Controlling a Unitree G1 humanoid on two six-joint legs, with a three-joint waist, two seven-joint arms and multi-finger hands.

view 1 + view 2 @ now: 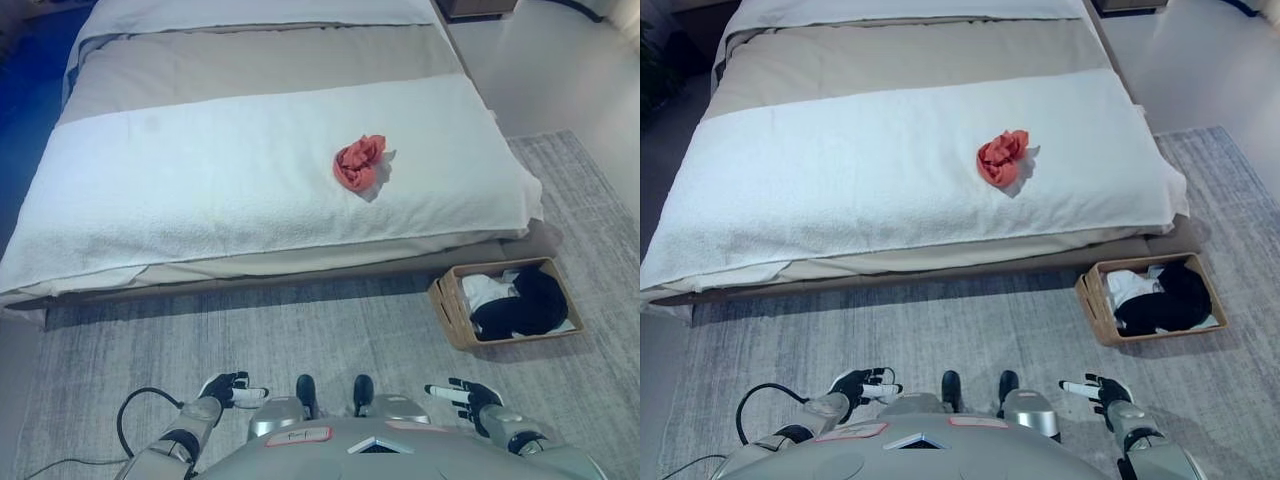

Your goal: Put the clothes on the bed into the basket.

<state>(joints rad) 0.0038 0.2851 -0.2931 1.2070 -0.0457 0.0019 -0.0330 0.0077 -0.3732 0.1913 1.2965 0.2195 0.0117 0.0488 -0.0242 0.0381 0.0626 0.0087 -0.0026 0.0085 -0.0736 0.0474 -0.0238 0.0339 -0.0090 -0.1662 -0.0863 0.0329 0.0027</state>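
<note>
A crumpled red-orange garment point(359, 163) lies on the white blanket of the bed point(200, 190), right of the middle. A brown basket point(445, 310) stands on the rug by the bed's near right corner and holds a black garment point(523, 306) and a white one point(487, 290). My left hand point(233, 388) and right hand point(460, 396) hang low over the rug near my body, both open and empty, far from the bed and the basket.
A grey rug point(300, 330) covers the floor before the bed. A beige band point(260, 60) crosses the bed's far part. Pale bare floor point(560, 70) lies to the right of the bed.
</note>
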